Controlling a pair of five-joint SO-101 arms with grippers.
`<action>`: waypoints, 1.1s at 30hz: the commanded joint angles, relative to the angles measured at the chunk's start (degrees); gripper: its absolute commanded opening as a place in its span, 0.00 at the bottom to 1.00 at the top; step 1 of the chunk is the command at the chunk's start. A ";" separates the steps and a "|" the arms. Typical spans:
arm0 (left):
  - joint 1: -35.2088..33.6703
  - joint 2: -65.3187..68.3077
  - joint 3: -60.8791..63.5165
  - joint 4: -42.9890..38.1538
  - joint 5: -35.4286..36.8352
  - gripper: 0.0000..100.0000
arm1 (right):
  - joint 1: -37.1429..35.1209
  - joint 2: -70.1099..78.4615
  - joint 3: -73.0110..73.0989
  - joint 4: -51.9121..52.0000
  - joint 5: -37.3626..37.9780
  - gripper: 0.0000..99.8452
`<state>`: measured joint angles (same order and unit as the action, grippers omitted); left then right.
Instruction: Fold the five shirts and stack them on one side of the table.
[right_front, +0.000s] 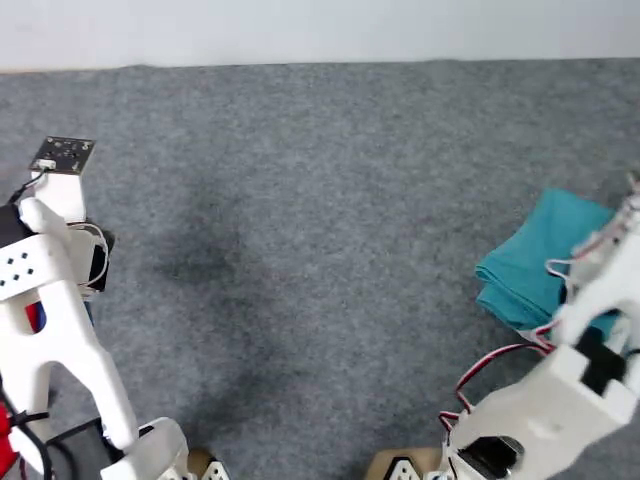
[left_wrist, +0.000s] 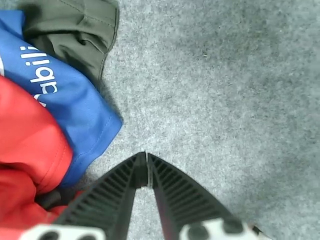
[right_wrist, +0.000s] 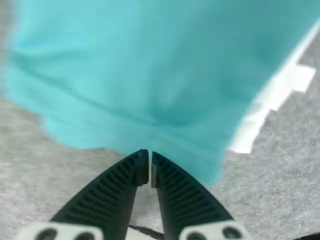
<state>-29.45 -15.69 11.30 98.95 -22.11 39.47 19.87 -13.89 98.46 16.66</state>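
Two closed, empty tools: right tool (right_wrist: 146, 167) by folded teal shirt (right_front: 530, 265), left tool (left_wrist: 148, 170) by crumpled shirts (left_wrist: 75, 110).

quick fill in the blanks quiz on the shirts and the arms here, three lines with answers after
The teal shirt lies by the ____ arm.
Between the red shirt and the dark green shirt, the shirt with white lettering is ____.
Both arms' jaws are ____.
Missing words: right; blue; shut.
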 joint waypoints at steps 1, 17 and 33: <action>0.26 -1.76 -0.22 1.23 -0.62 0.01 | 5.32 2.77 0.44 -3.47 2.99 0.01; 0.35 -1.76 -0.22 1.23 -0.62 0.01 | -0.22 -8.22 -4.66 -2.77 3.52 0.01; 0.35 -2.29 -0.40 1.41 -0.26 0.01 | 4.35 11.56 -4.57 -49.89 9.76 0.01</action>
<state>-29.45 -15.69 11.30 98.95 -22.11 42.99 29.27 -16.00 54.24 22.55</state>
